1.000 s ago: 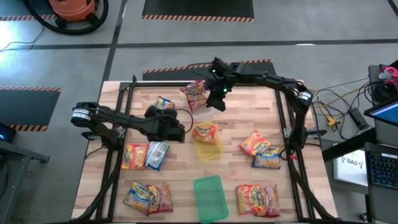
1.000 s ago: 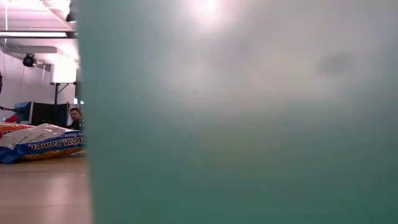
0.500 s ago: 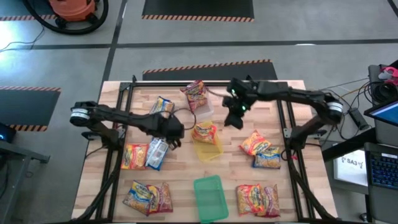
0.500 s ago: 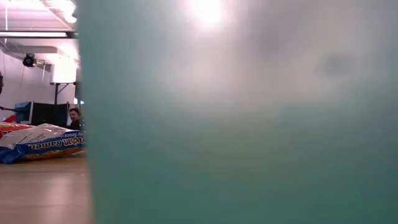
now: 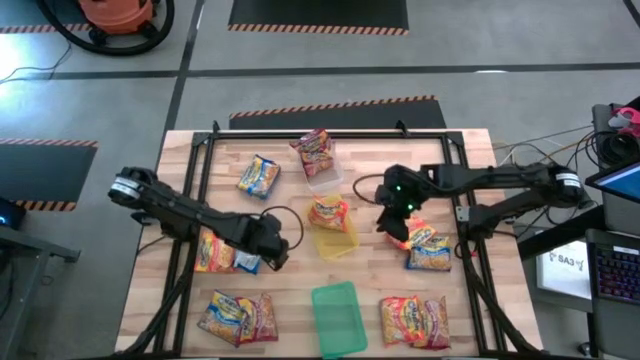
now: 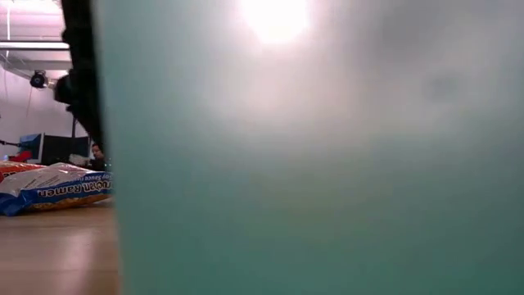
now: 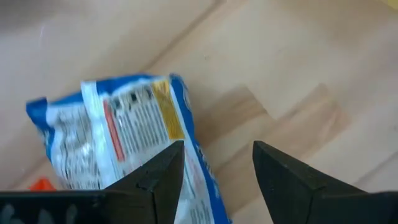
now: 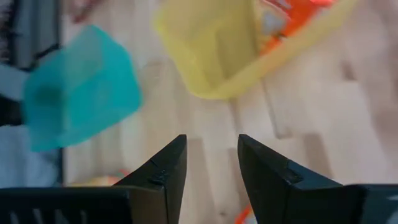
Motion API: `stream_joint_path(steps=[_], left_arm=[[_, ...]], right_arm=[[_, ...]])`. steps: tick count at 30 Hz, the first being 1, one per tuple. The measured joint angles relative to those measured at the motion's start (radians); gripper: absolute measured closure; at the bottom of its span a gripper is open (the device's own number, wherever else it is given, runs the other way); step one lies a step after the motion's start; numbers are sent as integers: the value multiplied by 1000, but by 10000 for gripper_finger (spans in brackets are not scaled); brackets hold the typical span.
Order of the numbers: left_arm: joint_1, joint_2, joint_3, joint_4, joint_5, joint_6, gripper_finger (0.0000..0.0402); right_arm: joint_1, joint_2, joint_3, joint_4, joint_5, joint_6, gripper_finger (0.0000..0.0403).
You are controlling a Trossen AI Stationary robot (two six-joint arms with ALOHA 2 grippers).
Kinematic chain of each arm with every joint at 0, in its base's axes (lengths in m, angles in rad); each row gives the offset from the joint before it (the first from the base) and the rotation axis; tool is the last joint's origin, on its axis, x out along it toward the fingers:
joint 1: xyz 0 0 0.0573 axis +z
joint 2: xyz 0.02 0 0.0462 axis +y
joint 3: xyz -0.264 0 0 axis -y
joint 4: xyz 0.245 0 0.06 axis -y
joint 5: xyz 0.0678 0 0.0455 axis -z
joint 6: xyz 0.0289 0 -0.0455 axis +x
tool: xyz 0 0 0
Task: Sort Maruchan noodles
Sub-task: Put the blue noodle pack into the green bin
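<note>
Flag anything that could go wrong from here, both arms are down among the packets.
1. The left gripper has open jaws beside the blue packet, which adjoins an orange packet; it may grab both.
2. The right gripper hangs over overlapping packets; it might drag the wrong one.

surface (image 5: pixel 370 170): wooden, lying under a black frame | green tray (image 5: pixel 338 318) sitting at the near edge (filling most of the low view) | yellow tray (image 5: pixel 338 241) resting mid-surface | clear tray (image 5: pixel 324 178) sitting beyond it | orange vacuum (image 5: pixel 118 14) standing on the floor

Maruchan packets (image 5: pixel 238 317) lay flat, scattered across the table (red, orange, blue kinds); one sat in the yellow tray (image 5: pixel 336 241).
</note>
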Motion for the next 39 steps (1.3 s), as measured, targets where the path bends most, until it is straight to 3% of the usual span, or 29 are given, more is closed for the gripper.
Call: stream_joint_path(steps=[9,19,23,31,39], left_arm=[[-23,59,0,-70,-44,-123,227],[-26,173,3,-75,-71,-130,231],[-26,180,0,-75,-88,-125,261],[-26,180,0,-74,-91,-93,388],[-26,177,56,-73,-87,-8,400]], right_arm=[[98,-87,-90,-4,194,106,254],[126,-106,-116,-1,282,117,254],[126,-106,-116,2,305,117,253],[126,-106,-116,7,320,126,252],[126,-106,-116,8,320,128,255]])
